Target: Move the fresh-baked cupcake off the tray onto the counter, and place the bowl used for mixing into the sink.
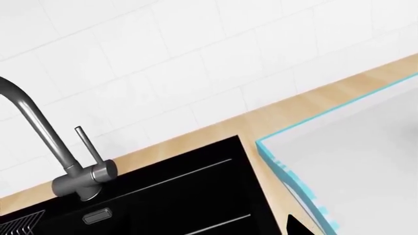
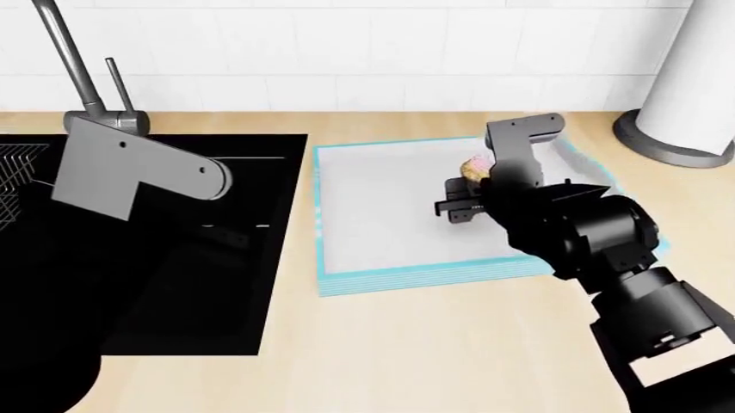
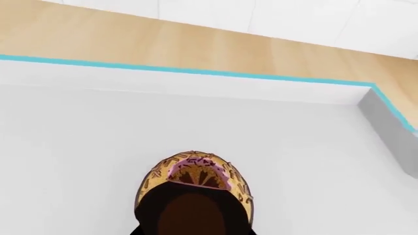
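Note:
The cupcake [image 2: 473, 165] sits at the back right of the tray [image 2: 379, 215], partly hidden behind my right arm. In the right wrist view the cupcake [image 3: 196, 178] fills the lower middle, over the white tray floor [image 3: 85, 147]. My right gripper [image 3: 193, 231] has its dark fingertips against both sides of the brown wrapper. My left gripper shows both black fingertips, wide apart, one over the sink and one by the counter strip between the sink [image 1: 183, 196] and the tray [image 1: 339, 161]. It holds nothing. The bowl is out of view.
The black sink [image 2: 150, 284] lies left of the tray, with a steel tap [image 2: 69, 60] at its back and a wire rack [image 2: 14, 176] at its far left. A paper-towel roll [image 2: 689, 77] stands at the back right. The wood counter [image 2: 460, 344] runs along the front.

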Controlling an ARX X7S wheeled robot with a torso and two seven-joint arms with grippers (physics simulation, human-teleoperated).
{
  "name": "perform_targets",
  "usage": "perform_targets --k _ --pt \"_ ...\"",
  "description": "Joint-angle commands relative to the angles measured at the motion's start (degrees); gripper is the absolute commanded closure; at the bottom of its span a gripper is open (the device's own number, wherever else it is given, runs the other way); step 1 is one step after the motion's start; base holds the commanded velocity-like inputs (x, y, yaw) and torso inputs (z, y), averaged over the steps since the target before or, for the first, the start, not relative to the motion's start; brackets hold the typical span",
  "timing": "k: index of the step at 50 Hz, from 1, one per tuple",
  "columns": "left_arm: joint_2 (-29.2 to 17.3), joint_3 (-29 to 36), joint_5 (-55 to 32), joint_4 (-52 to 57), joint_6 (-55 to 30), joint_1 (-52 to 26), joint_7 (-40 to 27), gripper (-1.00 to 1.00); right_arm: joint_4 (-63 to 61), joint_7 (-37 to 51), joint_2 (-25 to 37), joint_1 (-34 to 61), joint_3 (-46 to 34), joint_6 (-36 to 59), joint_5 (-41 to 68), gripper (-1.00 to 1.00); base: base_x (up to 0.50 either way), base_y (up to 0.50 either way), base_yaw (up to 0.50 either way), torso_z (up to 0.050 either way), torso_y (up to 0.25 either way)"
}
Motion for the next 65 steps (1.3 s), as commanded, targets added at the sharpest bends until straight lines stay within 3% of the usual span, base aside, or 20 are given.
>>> perform_targets --k 1,11,26,43,65 --pt "-0.6 -0.46 -0.98 0.71 0.57 0.1 -0.66 -1.0 -8.12 2.89 3.35 0.5 2.09 2.36 1.93 1.0 0.0 0.0 0.0 0.0 0.0" --pt "-1.62 -1.29 -2.26 2.04 1.3 0.42 -1.19 -1.0 -22.88 8.62 7.96 -0.25 5.74 6.23 7.05 1.0 0.0 0.0 0.0 0.0 0.0" --pt "-2.8 -1.71 -3.12 3.03 1.96 0.86 -2.31 -1.0 -33.7 13.04 10.91 -1.17 6.95 10.91 11.35 1.0 0.0 0.0 0.0 0.0 0.0" --pt "-5.21 -3.32 -3.45 4.57 3.68 3.08 -2.93 -1.0 -40.01 16.17 13.64 -0.3 8.48 14.33 14.67 1.0 0.0 0.02 0.0 0.0 0.0" --pt "-5.63 -2.89 -2.79 4.48 4.22 2.46 -2.93 -1.0 -40.21 13.61 13.23 -0.17 6.57 13.36 13.26 1.0 0.0 0.45 0.0 0.0 0.0"
